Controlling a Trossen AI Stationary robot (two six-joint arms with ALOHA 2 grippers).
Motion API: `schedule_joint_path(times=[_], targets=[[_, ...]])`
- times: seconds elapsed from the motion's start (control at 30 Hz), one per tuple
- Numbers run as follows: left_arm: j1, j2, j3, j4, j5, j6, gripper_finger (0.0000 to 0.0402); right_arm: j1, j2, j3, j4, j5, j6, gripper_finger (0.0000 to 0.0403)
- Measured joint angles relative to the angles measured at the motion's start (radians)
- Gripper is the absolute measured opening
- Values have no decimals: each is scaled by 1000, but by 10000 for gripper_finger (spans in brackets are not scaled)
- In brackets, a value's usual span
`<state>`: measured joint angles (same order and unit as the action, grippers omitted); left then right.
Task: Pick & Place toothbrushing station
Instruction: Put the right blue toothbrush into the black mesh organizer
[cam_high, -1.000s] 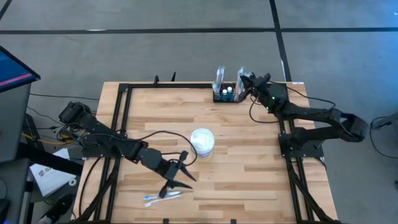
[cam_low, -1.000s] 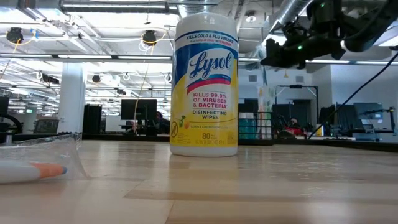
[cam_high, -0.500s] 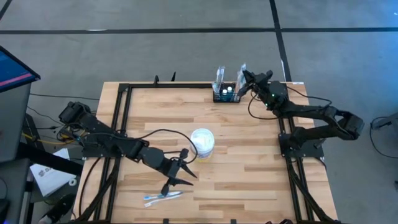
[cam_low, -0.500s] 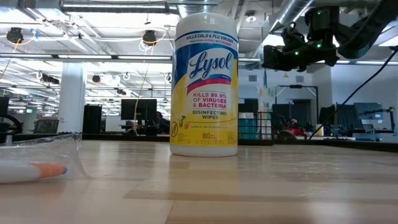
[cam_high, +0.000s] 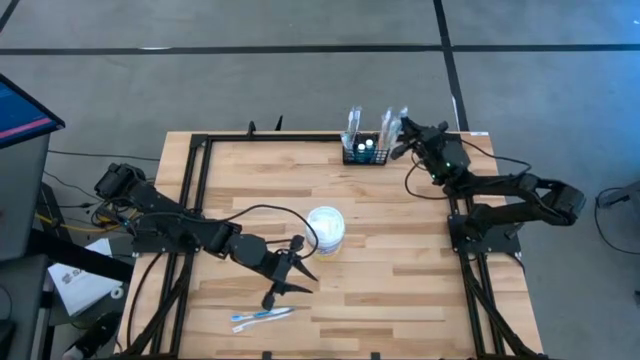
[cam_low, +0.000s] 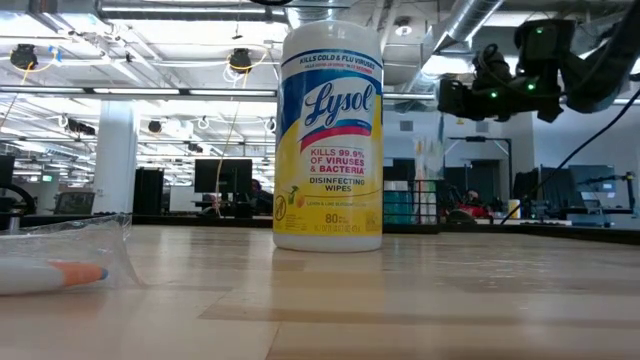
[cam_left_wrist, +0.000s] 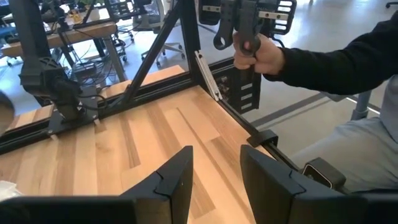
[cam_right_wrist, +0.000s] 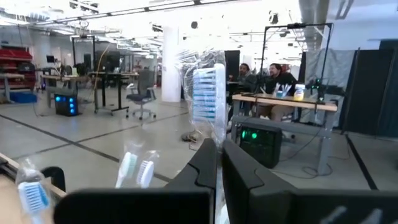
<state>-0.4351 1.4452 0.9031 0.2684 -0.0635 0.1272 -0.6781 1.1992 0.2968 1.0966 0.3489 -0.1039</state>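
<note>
You're holding a toothbrush (cam_right_wrist: 205, 93) in the pinched right gripper (cam_high: 403, 128) upper right — lower it into the rack (cam_high: 364, 153) next; left gripper (cam_high: 283, 277) is hanging open, empty.

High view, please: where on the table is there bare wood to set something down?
The broad stretch between the tub and the rack is bare, as is the near right corner. It is crowded near the front left, where the left gripper hangs over the toothbrushes.

I see a black station (cam_high: 363, 153), a white tub (cam_high: 326, 229) with blue-yellow label, and light striped wooden table (cam_high: 400, 260).
</note>
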Motion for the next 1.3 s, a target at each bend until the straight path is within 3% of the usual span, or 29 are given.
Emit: schedule_joint_path(times=[0.33, 0.7, 1.3], targets=[[0, 0, 0, 5, 0, 26, 127, 2, 7, -9, 31, -2, 16, 0], [5, 0, 0, 8, 0, 26, 127, 4, 270, -8, 311, -6, 25, 0], [5, 1, 0, 8, 0, 33, 127, 29, 500, -8, 413, 1, 100, 0]])
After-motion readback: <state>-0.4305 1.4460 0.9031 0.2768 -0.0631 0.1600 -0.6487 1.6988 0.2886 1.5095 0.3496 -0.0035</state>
